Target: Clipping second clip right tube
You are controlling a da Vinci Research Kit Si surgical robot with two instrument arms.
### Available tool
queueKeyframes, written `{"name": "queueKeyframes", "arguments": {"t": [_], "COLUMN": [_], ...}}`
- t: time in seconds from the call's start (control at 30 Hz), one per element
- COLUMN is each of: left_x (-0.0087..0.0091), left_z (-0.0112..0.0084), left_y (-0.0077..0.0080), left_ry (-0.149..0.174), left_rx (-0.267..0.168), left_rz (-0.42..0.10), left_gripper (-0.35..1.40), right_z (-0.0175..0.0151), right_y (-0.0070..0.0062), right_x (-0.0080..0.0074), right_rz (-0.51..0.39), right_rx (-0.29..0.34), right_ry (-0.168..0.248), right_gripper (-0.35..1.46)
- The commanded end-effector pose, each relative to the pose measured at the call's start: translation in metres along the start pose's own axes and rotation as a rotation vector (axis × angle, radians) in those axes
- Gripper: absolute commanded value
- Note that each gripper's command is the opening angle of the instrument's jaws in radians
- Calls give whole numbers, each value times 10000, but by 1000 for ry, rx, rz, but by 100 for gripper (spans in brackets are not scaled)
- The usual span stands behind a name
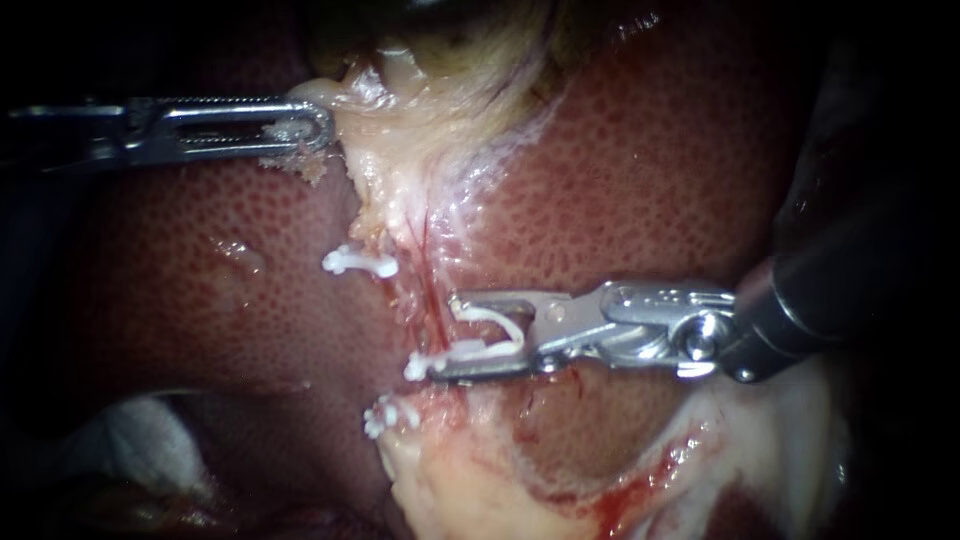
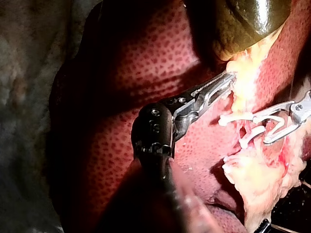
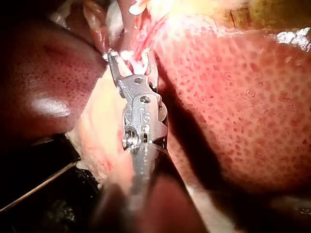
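My right instrument (image 1: 445,335) comes in from the right, its jaws standing apart with an open white clip (image 1: 485,340) seated between them. The jaws straddle a thin red tube (image 1: 432,295) that runs down a strip of pale tissue. A white clip (image 1: 360,263) sits just above on that strip and another clip (image 1: 390,413) just below. My left instrument (image 1: 318,128) is shut on the pale edge of the gallbladder (image 1: 400,75) at the upper left. The right wrist view shows the right instrument (image 3: 129,57) at the red strands, its tip partly hidden.
Dark red liver (image 1: 650,170) lies on both sides of the pale strip. Fatty yellow tissue (image 1: 470,480) with some blood spreads below the clips. White gauze (image 1: 140,445) shows at the lower left. The green gallbladder (image 2: 248,19) bulges ahead of the left instrument (image 2: 221,83).
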Motion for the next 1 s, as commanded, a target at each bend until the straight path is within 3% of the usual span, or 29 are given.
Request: {"name": "queueKeyframes", "arguments": {"t": [0.03,0.23,0.43,0.7,1.0], "left_x": [0,0,0,-1,-2], "left_z": [0,1,1,2,2], "left_y": [0,1,1,2,2], "left_ry": [0,0,1,0,0], "left_rx": [0,1,2,0,1], "left_rz": [0,0,0,0,1], "left_gripper": [-35,-35,-35,-35,-35], "right_z": [3,15,23,38,37], "right_y": [2,8,14,21,17], "right_x": [-3,-12,-9,0,0], "right_rz": [8,37,79,139,256], "right_rx": [5,13,30,92,249], "right_ry": [-2,-13,-18,30,85], "right_gripper": [50,50,50,50,49]}}
